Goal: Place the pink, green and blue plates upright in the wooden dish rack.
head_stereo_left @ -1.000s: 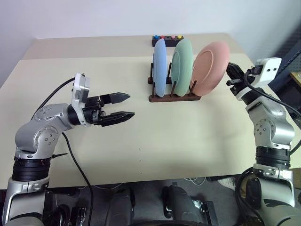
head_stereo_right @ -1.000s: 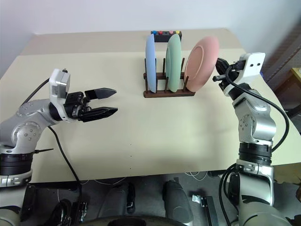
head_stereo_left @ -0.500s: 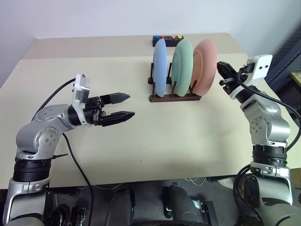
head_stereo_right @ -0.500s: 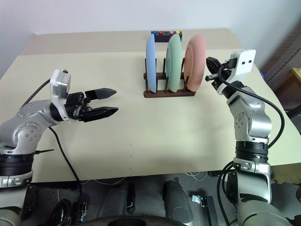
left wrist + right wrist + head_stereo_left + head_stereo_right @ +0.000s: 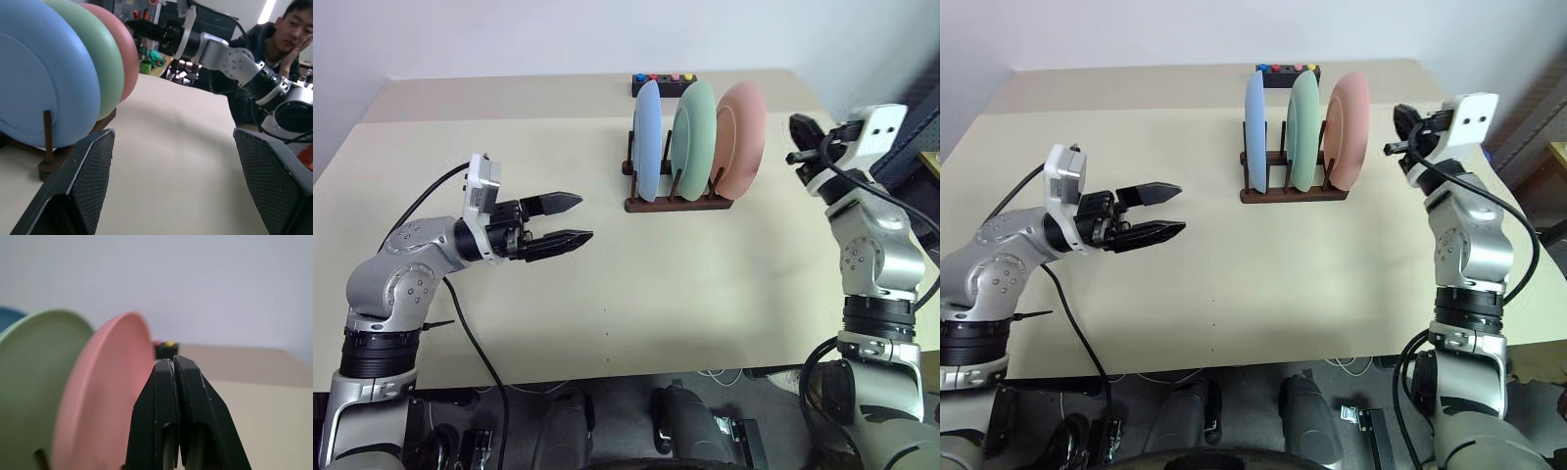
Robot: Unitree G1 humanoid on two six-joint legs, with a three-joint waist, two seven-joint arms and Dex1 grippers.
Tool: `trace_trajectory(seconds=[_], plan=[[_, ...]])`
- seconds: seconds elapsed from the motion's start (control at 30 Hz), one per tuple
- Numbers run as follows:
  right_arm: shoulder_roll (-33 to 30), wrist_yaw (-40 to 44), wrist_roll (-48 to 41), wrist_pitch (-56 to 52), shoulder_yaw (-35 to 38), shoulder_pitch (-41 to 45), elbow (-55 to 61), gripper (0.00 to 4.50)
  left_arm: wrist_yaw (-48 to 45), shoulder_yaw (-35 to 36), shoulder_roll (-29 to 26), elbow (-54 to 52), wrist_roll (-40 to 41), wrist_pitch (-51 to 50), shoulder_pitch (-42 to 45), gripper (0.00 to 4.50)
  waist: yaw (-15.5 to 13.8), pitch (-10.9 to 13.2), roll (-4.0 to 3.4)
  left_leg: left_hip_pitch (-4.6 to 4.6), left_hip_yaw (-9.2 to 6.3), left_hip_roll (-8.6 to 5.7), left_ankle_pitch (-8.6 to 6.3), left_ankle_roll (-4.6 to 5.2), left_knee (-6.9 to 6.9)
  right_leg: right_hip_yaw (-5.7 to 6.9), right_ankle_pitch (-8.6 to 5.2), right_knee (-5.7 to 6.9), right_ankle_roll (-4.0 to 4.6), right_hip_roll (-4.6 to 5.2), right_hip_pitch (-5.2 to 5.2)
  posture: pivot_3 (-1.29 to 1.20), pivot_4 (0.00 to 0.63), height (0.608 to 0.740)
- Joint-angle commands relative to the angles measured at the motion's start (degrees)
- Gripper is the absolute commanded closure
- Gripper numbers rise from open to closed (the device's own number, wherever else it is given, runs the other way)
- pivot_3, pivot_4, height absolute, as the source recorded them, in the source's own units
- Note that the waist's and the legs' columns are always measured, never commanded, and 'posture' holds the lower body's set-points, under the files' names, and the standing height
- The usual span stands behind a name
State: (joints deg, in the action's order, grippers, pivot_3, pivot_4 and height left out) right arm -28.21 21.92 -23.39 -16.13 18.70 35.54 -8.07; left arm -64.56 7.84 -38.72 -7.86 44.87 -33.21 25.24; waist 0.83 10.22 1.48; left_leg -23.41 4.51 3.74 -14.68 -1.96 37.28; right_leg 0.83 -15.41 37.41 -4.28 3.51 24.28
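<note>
Left eye view shows all three plates standing on edge in the wooden dish rack (image 5: 676,202) at the far middle of the table (image 5: 607,294): the blue plate (image 5: 647,142) on the left, the green plate (image 5: 691,137) in the middle, the pink plate (image 5: 740,140) on the right, each held between thin pegs. Just beyond the rack lies a small black box with coloured buttons (image 5: 662,82).

The right gripper (image 5: 800,137) hangs just right of the pink plate, apart from it, its two black fingers pressed together on nothing. The left gripper (image 5: 570,219) hovers over the near left of the table, well apart from the rack, jaws spread and empty.

The plates look like thin, matte plastic, so they are probably light and stiff, unlikely to break, but smooth enough to slip. Any correction would best be made by pinching the free upper rim, or by a light push on the outer face. The pink plate leans slightly to the right, and the rack looks light, so a hard nudge could shift the rack or tip the plates.
</note>
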Motion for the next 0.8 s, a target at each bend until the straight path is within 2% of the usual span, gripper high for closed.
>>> trace_trajectory(seconds=[0.03, 0.23, 0.37, 0.47, 0.6, 0.63, 0.7, 0.8], plan=[[-0.9, 0.6, -1.1, 1.6, 1.9, 0.1, 2.9, 4.45, -0.2, 1.2, -0.2, 0.1, -0.8, 1.7, 1.4, 0.49, 0.1, 0.0, 0.00, 0.00, 0.01, 0.00, 0.00, 0.00, 0.00, 0.00, 0.00, 0.00, 0.00, 0.00, 0.00, 0.00, 0.150, 0.740], [-1.6, 3.4, -12.1, -2.3, 8.6, -1.9, 9.6, 4.45, -1.1, 1.9, -0.9, 3.3, -2.4, 3.8, 2.4, 0.49, -0.1, 0.0, 0.00, -0.01, 0.01, 0.00, 0.00, 0.00, 0.00, 0.00, 0.00, 0.00, 0.00, 0.01, 0.00, 0.00, 0.150, 0.740], [-2.5, 9.3, -24.4, -9.2, 10.7, -6.0, 17.8, 4.45, -1.9, 2.3, -1.1, 6.2, -3.4, 5.5, 3.9, 0.49, -0.2, 0.0, 0.00, -0.01, 0.00, 0.00, 0.00, 0.00, -0.01, 0.00, 0.00, -0.02, -0.01, 0.00, 0.00, 0.00, 0.150, 0.740], [-3.2, 12.8, -28.7, -12.6, 9.0, -8.8, 21.6, 3.58, -2.5, 2.1, -1.1, 7.3, -4.1, 6.5, 4.6, 0.49, 0.0, 0.0, 0.01, 0.00, 0.00, 0.01, 0.00, 0.00, -0.01, 0.00, 0.00, 0.00, 0.00, 0.00, 0.00, 0.00, 0.150, 0.740], [-8.5, 21.3, -23.4, -14.6, -1.5, -14.4, 27.6, 1.63, -3.1, 2.3, -1.3, 7.9, -4.6, 7.0, 4.8, 0.49, 0.0, 0.0, -0.01, 0.03, 0.01, 0.01, 0.00, 0.01, -0.01, -0.02, 0.01, 0.02, -0.01, -0.02, 0.00, 0.00, 0.150, 0.740], [-9.7, 22.7, -22.8, -15.0, -3.4, -15.3, 28.6, 1.24, -3.2, 2.4, -1.3, 7.9, -4.6, 7.0, 4.8, 0.49, 0.0, 0.0, 0.01, 0.02, 0.00, 0.01, 0.00, 0.01, 0.00, -0.01, 0.00, 0.01, -0.01, -0.02, 0.00, 0.00, 0.150, 0.740], [-10.4, 24.0, -25.3, -16.9, -4.0, -15.9, 29.6, 0.14, -3.4, 2.5, -1.6, 8.1, -4.6, 7.0, 4.9, 0.49, -0.1, 0.0, 0.01, 0.01, 0.00, 0.01, -0.01, 0.01, 0.01, -0.02, 0.00, 0.01, -0.01, -0.02, 0.00, 0.00, 0.150, 0.740], [-11.4, 25.6, -24.5, -16.9, -4.5, -16.1, 29.5, 0.06, -3.7, 2.6, -2.0, 8.3, -4.8, 7.0, 4.9, 0.49, -0.2, 0.0, 0.01, -0.01, 0.00, 0.00, -0.01, 0.01, 0.07, -0.02, 0.01, 0.01, -0.01, -0.02, 0.00, 0.00, 0.150, 0.740]])
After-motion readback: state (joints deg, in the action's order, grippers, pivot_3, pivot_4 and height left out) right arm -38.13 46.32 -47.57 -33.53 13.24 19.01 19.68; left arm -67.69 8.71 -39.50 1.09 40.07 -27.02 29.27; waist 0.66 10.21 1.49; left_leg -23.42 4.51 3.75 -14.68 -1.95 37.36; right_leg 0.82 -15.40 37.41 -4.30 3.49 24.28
